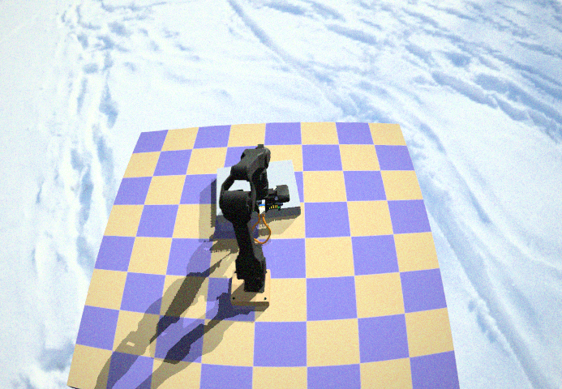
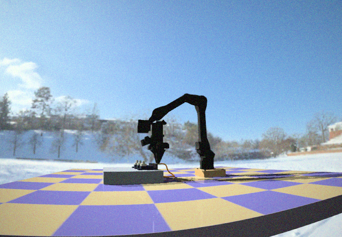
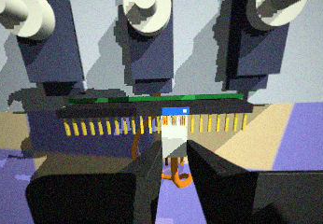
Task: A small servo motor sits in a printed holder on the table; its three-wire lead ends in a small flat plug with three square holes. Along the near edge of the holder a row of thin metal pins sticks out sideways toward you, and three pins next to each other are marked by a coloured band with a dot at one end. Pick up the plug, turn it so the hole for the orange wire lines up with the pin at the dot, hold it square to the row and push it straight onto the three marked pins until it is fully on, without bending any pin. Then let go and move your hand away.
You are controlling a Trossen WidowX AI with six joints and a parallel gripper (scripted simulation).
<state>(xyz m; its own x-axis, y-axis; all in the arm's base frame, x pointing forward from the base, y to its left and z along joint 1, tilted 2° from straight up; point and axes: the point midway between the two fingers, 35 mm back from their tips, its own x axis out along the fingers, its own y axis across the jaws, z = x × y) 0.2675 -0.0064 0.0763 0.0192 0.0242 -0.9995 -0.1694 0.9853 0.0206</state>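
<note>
The white plug (image 3: 174, 135) (image 1: 262, 210) lies square to the row of metal pins (image 3: 208, 123). Its front end reaches the dark strip under the blue band (image 3: 171, 111), whose pale dot (image 3: 185, 111) is at the right end. The marked pins are hidden by the plug; neighbouring pins stand free on both sides and look straight. My gripper (image 3: 174, 146) (image 2: 157, 163) is shut on the plug, one fingertip against each side of its rear half. The orange lead (image 3: 183, 183) (image 1: 269, 233) (image 2: 168, 168) loops out behind the plug. The wire order inside the plug is unclear.
A grey block (image 3: 304, 61) (image 2: 132, 177) (image 1: 285, 168) carries the pin strip. Dark blocks with pale round knobs (image 3: 147, 16) (image 2: 139, 162) stand on it beyond the pins. The arm's wooden base (image 1: 250, 300) (image 2: 210, 173) stands on the near side of the checkered table (image 1: 332, 339).
</note>
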